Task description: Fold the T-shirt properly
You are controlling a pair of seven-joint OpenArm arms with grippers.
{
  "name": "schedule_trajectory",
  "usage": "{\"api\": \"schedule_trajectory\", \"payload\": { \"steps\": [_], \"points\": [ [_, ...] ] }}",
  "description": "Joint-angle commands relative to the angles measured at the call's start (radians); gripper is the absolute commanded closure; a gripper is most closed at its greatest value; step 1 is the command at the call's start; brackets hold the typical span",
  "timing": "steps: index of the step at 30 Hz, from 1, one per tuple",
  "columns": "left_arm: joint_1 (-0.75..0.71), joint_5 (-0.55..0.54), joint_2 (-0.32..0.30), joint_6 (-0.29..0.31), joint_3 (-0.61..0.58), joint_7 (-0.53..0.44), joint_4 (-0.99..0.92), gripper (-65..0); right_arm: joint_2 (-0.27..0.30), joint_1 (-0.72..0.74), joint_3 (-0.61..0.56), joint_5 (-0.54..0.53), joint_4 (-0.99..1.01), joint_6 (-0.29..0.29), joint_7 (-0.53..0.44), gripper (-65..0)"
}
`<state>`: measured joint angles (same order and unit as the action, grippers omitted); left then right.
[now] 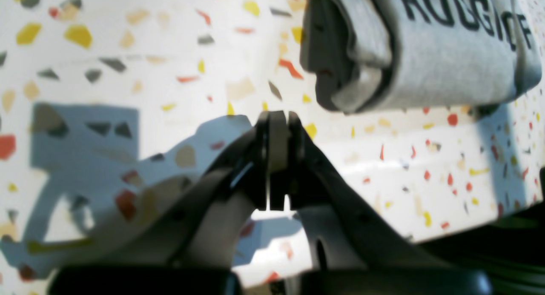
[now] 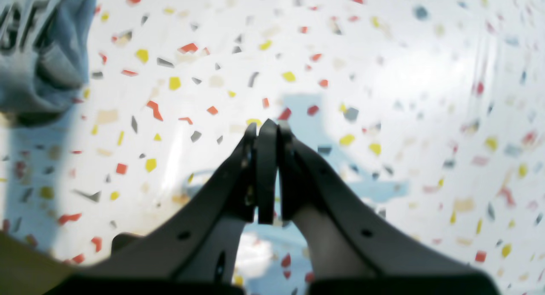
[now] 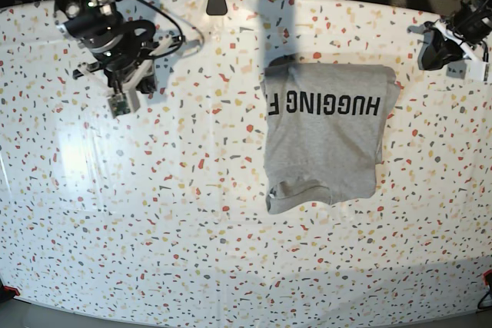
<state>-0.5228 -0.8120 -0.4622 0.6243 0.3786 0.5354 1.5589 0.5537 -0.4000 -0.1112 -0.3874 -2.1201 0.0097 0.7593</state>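
In the base view we start at the far left, where our right arm (image 3: 104, 24) hangs over the table (image 3: 154, 228), its claw (image 3: 121, 101) pointing down above bare speckled surface. From its wrist camera we see that right claw (image 2: 267, 129) with its two black fingers (image 2: 249, 167) pressed flat together and nothing between them, poised over the terrazzo pattern with its shadow thrown ahead; a corner of the shirt (image 2: 38, 52) shows at the upper left of that view, well apart from the tips. Moving right in the base view, the shirt (image 3: 327, 132) lies flat on the table right of centre, toward the far side, folded into a tall block with the sleeves tucked under. The black lettering "HUGGING F" reads upside down across its far part, and its near left corner curls up in a small loose flap. Further right, at the far right edge, our left arm (image 3: 450, 44) sits well clear of the cloth. In its wrist view the left claw (image 1: 279, 116) is likewise closed on nothing, fingers (image 1: 298, 167) meeting at the tips, hovering over the table near its edge. The shirt (image 1: 443, 61) appears in that view's upper right as a thick stack of folded layers, lettering on top, near the tips but not touching them.
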Motion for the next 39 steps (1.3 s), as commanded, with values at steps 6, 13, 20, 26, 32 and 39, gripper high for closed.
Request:
{"api": "schedule_trajectory", "payload": {
  "steps": [6,13,20,26,32,39],
  "points": [
    [-0.096,-0.016,0.022,0.005,0.070,-0.022,0.015,0.0,0.008,-0.188,0.232,-0.115,-0.019,0.145,0.025,0.0],
    [-0.222,0.048,0.111,0.060,0.180,-0.022,0.014,0.0,-0.066,-0.455,0.388,-0.115,-0.019,0.245,0.033,0.0],
    [-0.343,0.231,0.207,0.061,0.183,-0.097,0.003,0.0,-0.225,-0.650,0.459,-0.094,-0.011,0.373,0.021,0.0],
    [-0.379,0.399,0.284,0.074,0.174,-0.212,-0.106,0.0,-0.354,-0.696,0.459,0.086,0.126,0.407,-0.094,0.0],
    [-0.307,0.556,0.280,0.074,0.098,-0.359,-0.371,0.0,-0.370,-0.578,0.458,0.158,0.449,0.421,-0.169,0.0],
    [-0.125,0.587,0.279,0.074,0.049,-0.360,-0.723,0.0,-0.309,-0.341,0.458,0.202,0.898,0.545,-0.229,0.0]
  ]
}}
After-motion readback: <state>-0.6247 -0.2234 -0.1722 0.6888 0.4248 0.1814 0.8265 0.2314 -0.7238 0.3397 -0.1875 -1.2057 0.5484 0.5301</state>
